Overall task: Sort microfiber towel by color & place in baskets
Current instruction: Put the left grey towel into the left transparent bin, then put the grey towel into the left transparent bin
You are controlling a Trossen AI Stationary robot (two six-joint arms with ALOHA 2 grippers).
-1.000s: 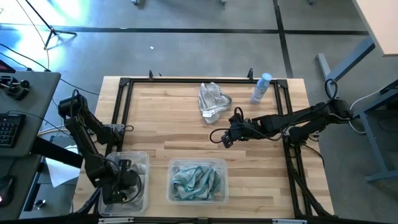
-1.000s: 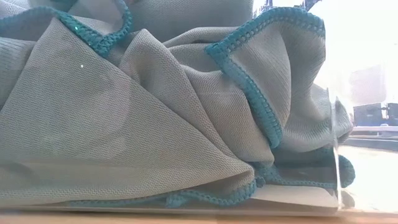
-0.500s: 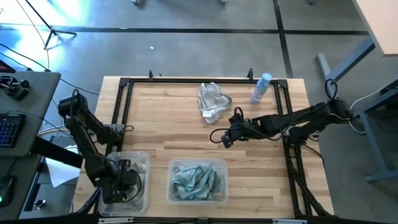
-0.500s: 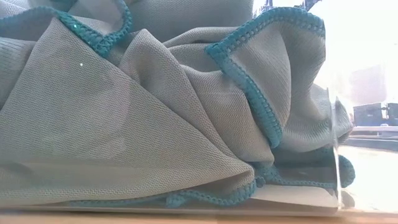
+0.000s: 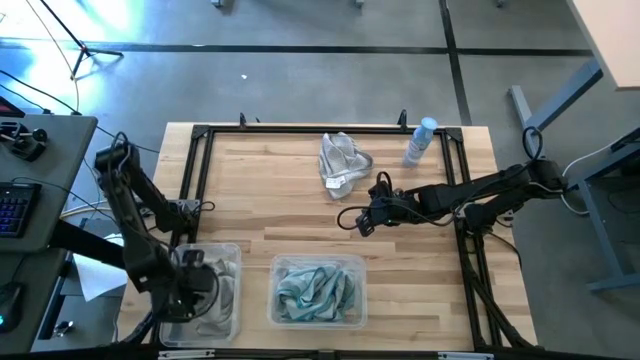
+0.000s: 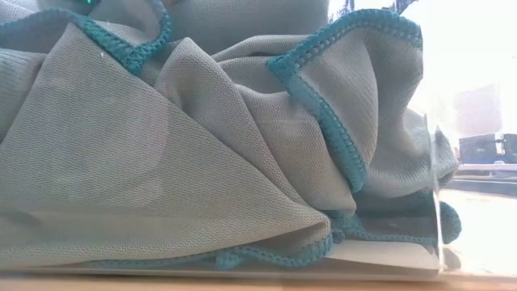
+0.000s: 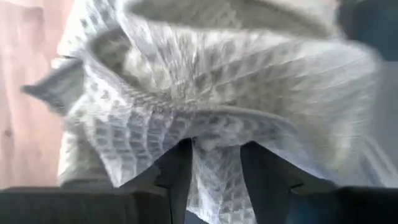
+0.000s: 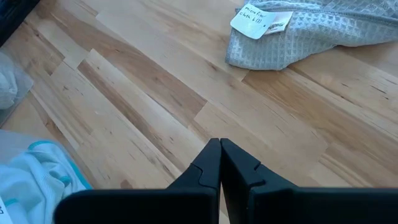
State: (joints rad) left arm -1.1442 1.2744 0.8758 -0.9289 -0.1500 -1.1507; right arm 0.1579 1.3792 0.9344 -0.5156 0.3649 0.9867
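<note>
Your grey towel point(image 8: 323, 28) on the desk point(image 5: 280, 215) carried a white tag point(image 8: 260, 20) with handwriting too small to read; it lay just beyond your right pincer point(image 8: 220, 163), whose fingers were pressed together, empty. Your left pincer point(image 7: 214, 168) sat parted over a grey waffle cloth point(image 7: 211, 93) in the narrow basket point(image 5: 228, 295). Teal towels point(image 5: 315, 290) filled the wide basket point(image 5: 277, 268).

Teal towels point(image 5: 316, 288) in wider basket point(image 5: 277, 268), grey towel point(image 5: 342, 162) (tagged) crumpled on the table beyond.
</note>
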